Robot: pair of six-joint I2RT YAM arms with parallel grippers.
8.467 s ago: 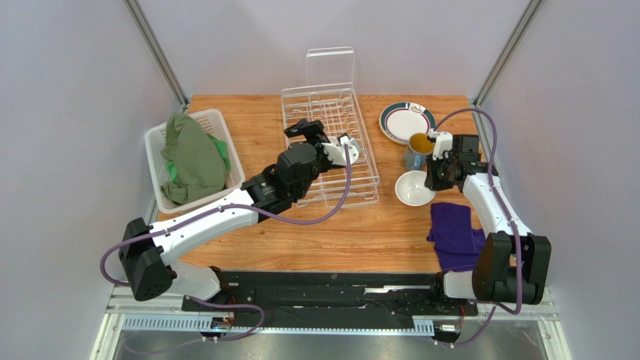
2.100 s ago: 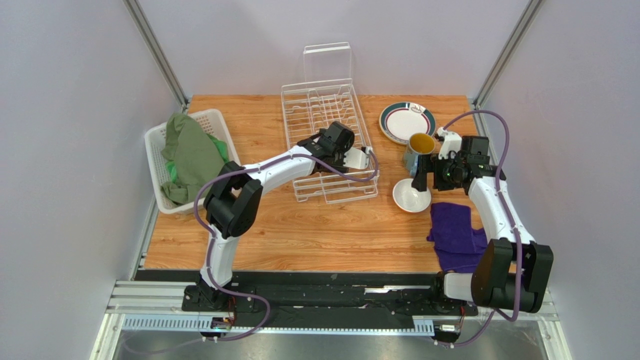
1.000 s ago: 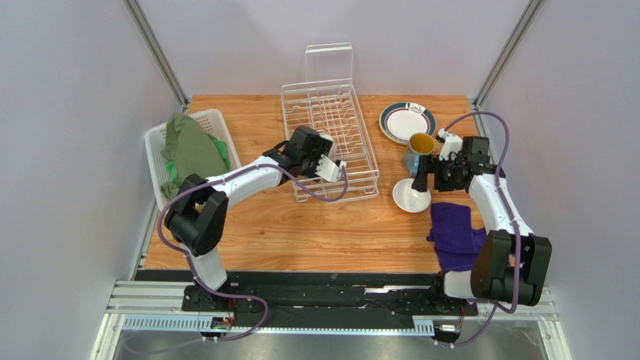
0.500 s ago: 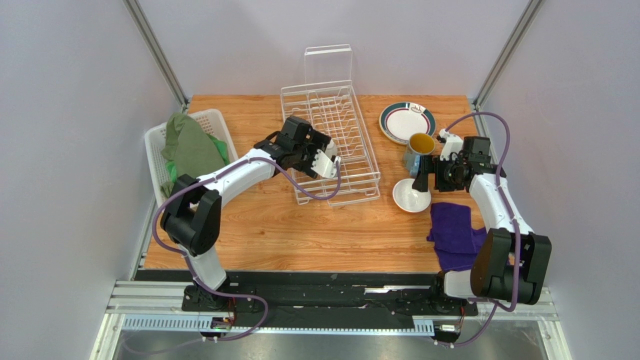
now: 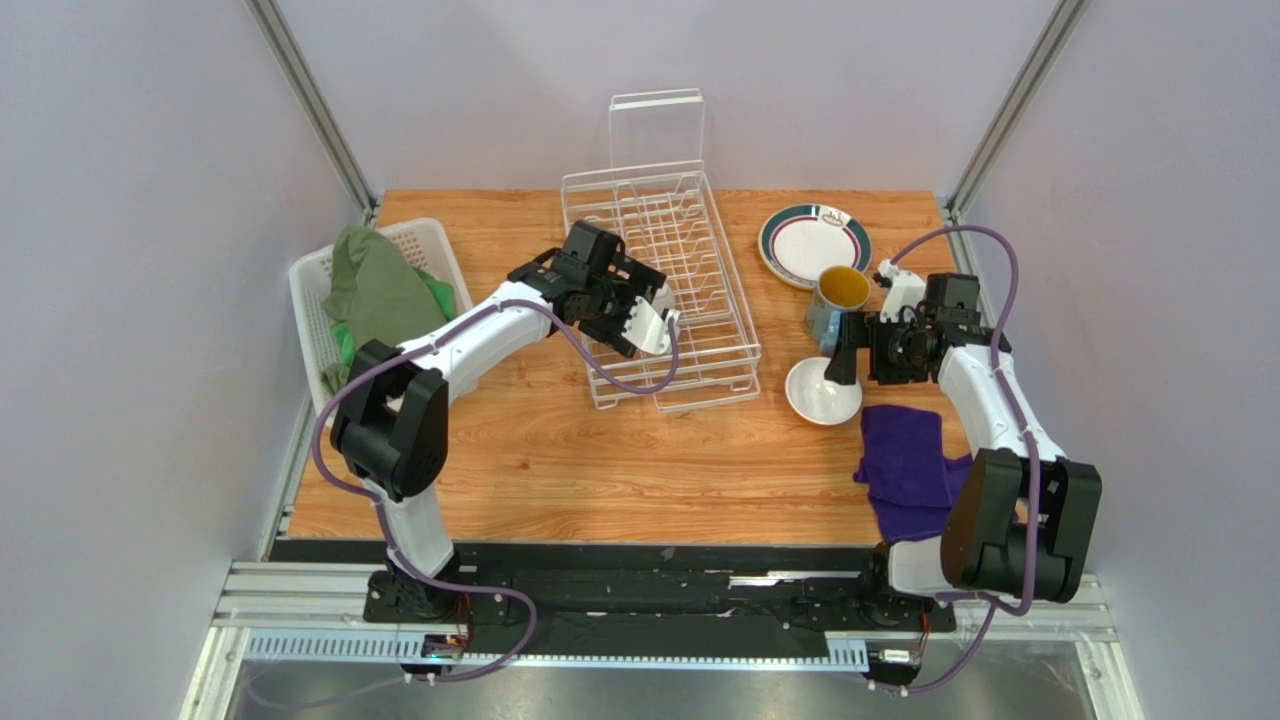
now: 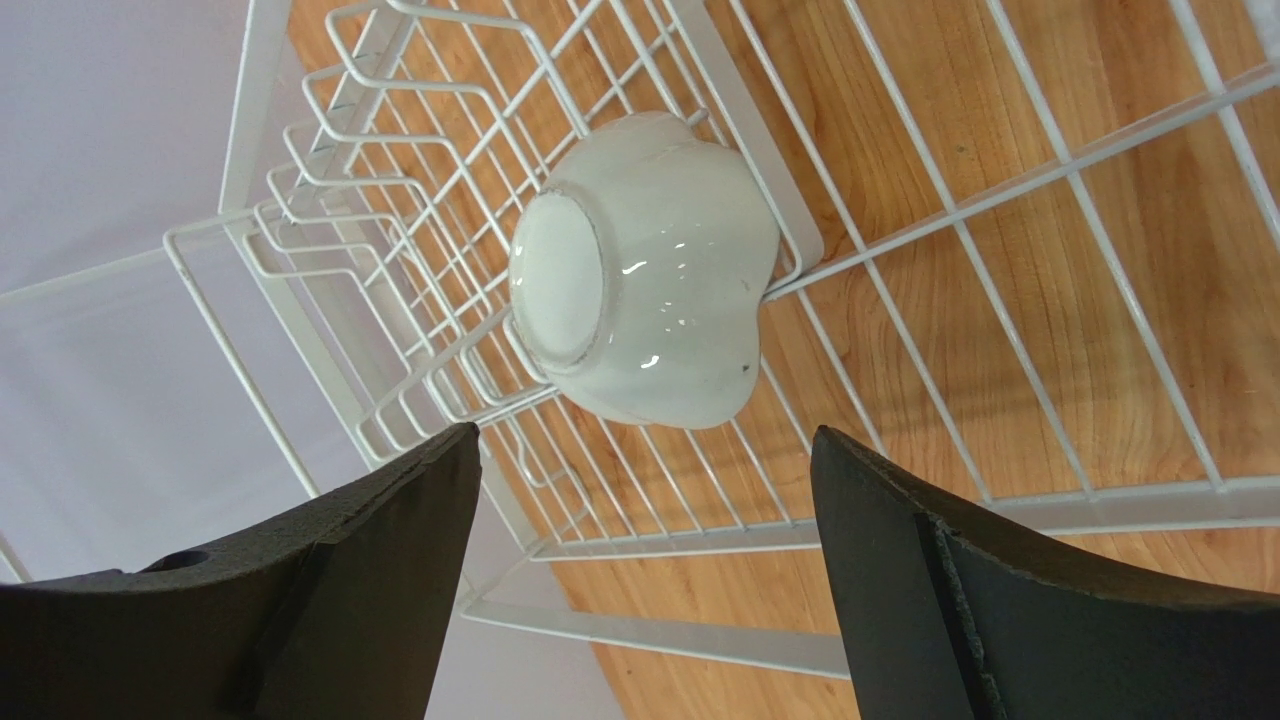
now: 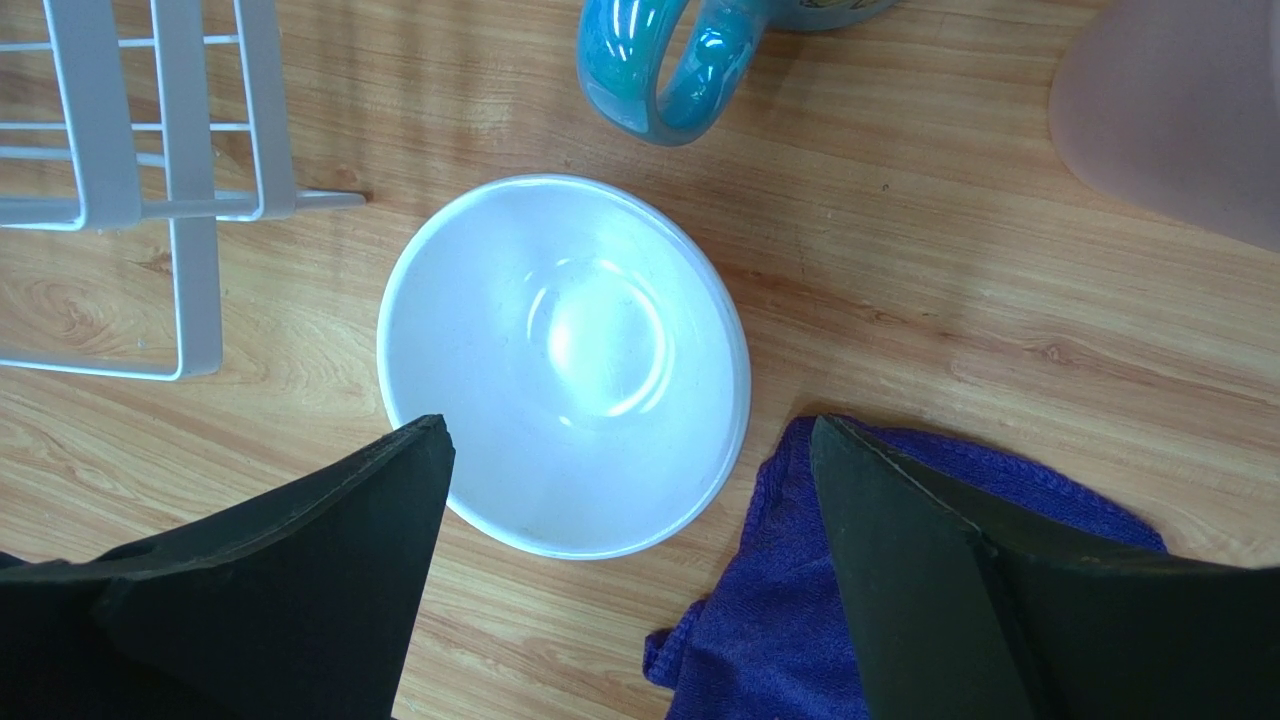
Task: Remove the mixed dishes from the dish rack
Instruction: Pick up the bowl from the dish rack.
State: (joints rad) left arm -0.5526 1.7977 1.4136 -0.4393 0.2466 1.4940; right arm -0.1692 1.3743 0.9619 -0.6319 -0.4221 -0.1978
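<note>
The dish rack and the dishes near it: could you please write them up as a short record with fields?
rack contents: small white cup, lying on its side in the dish rack
already out on the table: bowl, blue mug, dark-rimmed plate
left jaws: open, over the cup, holding nothing
right jaws: open, over the bowl, holding nothing

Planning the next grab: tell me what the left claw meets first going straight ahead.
The left claw would likely meet the small white cup lying in the dish rack; depth is unclear.
</note>
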